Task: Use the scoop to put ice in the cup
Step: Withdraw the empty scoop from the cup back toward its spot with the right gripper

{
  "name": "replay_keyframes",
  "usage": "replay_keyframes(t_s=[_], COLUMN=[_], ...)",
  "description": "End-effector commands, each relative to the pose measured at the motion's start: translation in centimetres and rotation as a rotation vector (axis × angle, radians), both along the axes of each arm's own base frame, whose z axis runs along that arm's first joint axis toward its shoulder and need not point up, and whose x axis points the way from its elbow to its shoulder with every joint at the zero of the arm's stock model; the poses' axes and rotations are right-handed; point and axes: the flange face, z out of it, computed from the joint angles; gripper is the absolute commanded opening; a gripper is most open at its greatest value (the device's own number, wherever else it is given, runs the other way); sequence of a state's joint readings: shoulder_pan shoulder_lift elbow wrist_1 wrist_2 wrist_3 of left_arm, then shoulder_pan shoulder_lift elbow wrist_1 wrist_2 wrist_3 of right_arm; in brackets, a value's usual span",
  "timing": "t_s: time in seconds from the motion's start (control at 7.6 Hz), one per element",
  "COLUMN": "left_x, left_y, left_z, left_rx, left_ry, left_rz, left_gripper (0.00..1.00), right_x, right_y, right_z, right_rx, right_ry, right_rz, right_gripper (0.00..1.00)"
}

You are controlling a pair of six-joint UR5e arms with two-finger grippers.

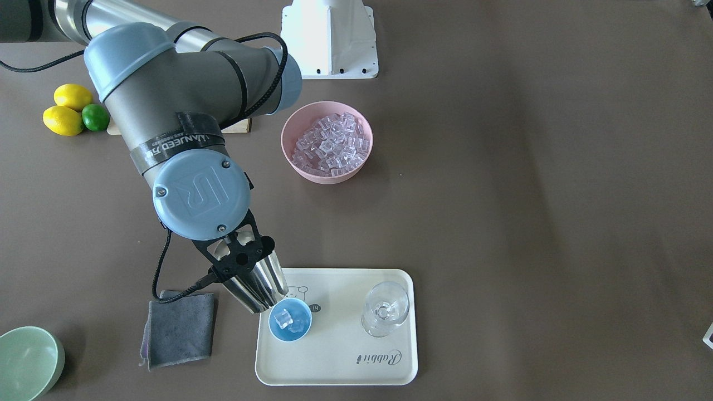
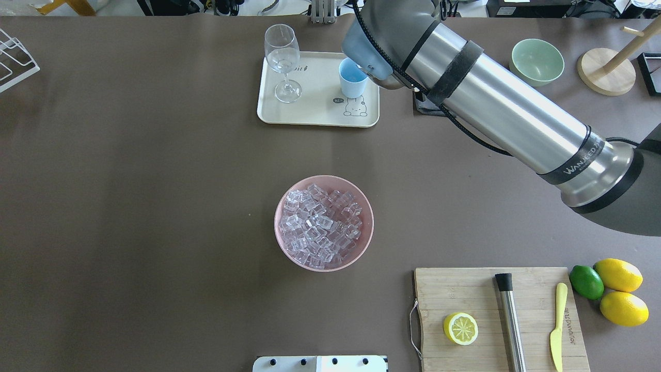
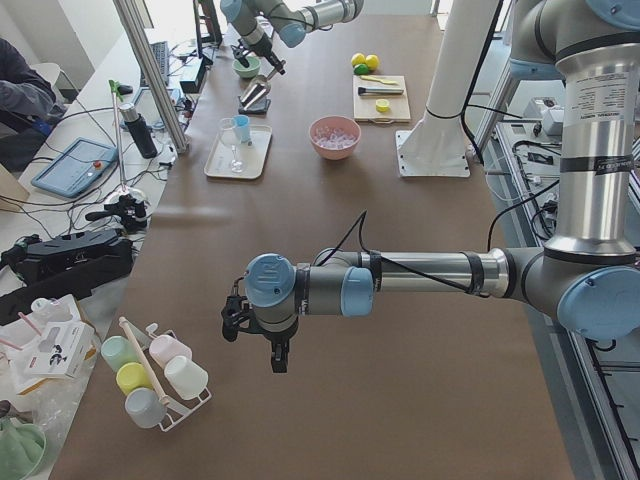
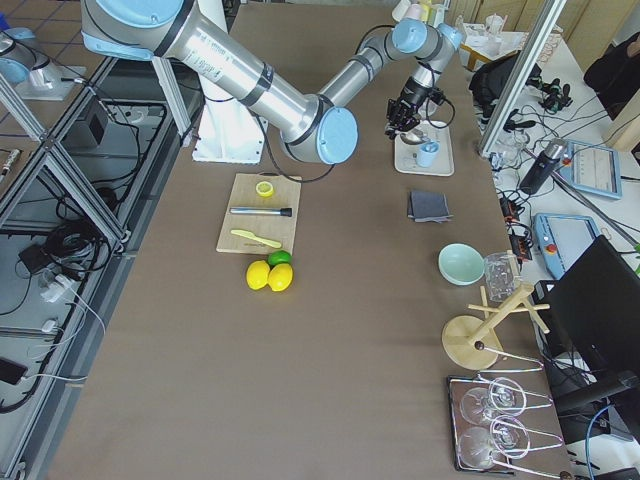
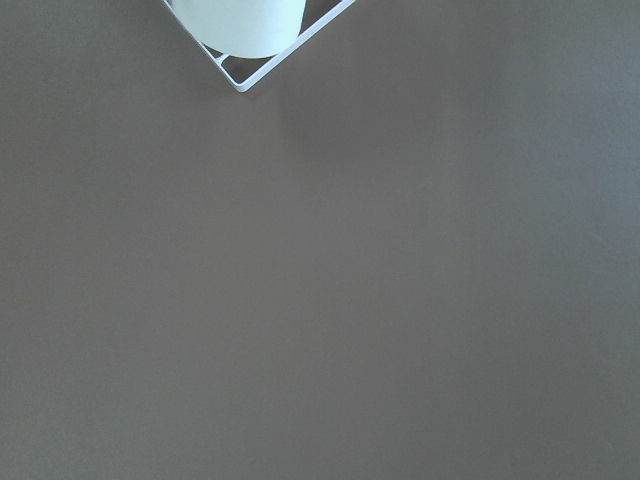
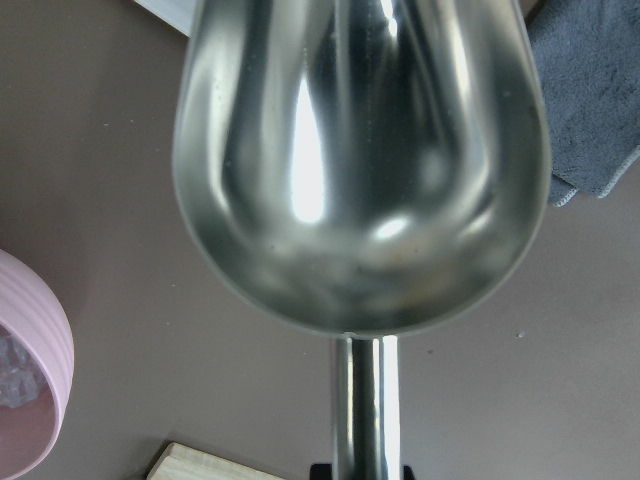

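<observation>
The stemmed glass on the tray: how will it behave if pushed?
The stemmed glass looks top-heavy, a wide bowl on a thin stem, so a high push would probably tip it. Thin and clear, it is likely fragile. A low push may slide it on the smooth tray.

Mirror-polished steel scoop (image 6: 360,170), glassy ice (image 1: 328,147), matt grey cloth (image 1: 181,328)

Tray (image 2: 315,111) with stemmed glass (image 2: 282,62) at far edge; grey cloth (image 1: 181,328), then green bowl (image 2: 537,62) along that edge. Pink bowl (image 2: 367,219) mid-table. Cutting board (image 2: 465,289) with lemon half (image 2: 460,328), steel cylinder (image 2: 511,325), yellow knife (image 2: 557,330) at robot-side edge; two lemons (image 2: 618,275), lime (image 2: 586,282) alongside.
</observation>
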State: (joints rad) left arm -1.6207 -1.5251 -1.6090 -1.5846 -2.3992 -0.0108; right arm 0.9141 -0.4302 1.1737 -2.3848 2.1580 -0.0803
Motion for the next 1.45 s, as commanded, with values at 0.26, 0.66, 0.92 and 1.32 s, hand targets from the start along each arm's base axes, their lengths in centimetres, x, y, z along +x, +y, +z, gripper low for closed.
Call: replay_keyframes(t_s=[0.26, 0.66, 0.92, 1.32], left_x=[-0.2, -0.4, -0.3, -0.3], left_y=[-0.1, -0.1, -0.1, -0.2], left_z=[0.4, 0.2, -0.1, -0.2], left_rx=[-0.004, -0.002, 0.006, 0.015], left_ry=[-0.05, -0.049, -0.042, -0.039], left_rz=[-0.001, -0.006, -0.006, -0.004], left_gripper=[0.98, 0.98, 0.98, 0.98], right_x=[2.3, 11.0, 16.0, 19.7], right_y=[0.1, 3.8, 9.3, 14.0], right_z=[0.9, 8.2, 15.0, 25.4], right_rx=[0.027, 0.091, 0.081, 0.049], right_ry=[-0.012, -0.006, -0.001, 0.015], right_rz=[0.013, 0.09, 0.216, 0.376], right_gripper=[0.0, 0.0, 0.0, 0.0])
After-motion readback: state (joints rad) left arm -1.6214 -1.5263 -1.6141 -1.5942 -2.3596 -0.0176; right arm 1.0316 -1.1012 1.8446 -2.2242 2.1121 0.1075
